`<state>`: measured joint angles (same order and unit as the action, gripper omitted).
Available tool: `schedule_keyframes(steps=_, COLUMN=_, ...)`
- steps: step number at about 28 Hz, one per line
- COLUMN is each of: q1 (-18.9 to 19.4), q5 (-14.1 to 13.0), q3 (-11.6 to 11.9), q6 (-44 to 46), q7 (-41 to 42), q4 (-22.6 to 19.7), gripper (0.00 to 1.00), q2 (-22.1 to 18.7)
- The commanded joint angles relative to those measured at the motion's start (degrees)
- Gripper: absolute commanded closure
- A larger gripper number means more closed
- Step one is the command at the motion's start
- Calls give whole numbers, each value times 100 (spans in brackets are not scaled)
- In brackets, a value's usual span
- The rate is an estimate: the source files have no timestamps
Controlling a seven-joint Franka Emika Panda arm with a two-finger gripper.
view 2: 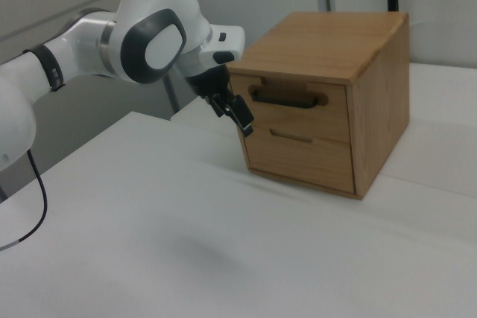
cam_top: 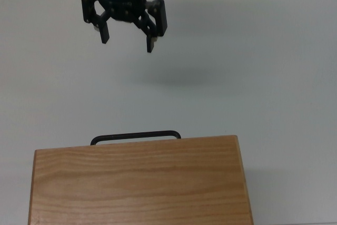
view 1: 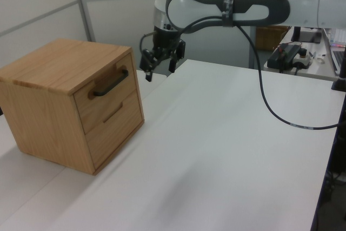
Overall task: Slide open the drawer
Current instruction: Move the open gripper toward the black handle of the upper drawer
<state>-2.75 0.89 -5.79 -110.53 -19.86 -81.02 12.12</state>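
I hold the claw (cam_top: 127, 39) wide open and am still turning it, the fingers spread mostly along the black handle's bar, not yet across it. It is not touching yet. The drawer (view 1: 106, 88) is shut, at the top front of the wooden cabinet (view 1: 59, 63).

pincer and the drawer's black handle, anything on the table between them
Nothing. In the top view the pincer hangs open above bare white table, and the stretch down to the drawer's black handle holds only a faint shadow.
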Motion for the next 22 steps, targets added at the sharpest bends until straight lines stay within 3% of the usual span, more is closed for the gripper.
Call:
schedule_keyframes(steps=1, q1=64, q5=-28, q3=26, q6=-415, q7=-1264, q4=25, gripper=0, q2=159)
schedule_keyframes(steps=3, q1=64, q5=-1, q3=17, q6=-670, q7=-1686, q4=25, gripper=0, q2=177)
schedule_keyframes(steps=10, q1=90, q5=526, q3=-27, q6=-979, q7=-3383, q4=376, gripper=0, q2=642)
schedule_keyframes(steps=22, q1=187, q5=649, q3=-1, q6=-1224, q7=-4139, q4=1378, gripper=0, q2=1477)
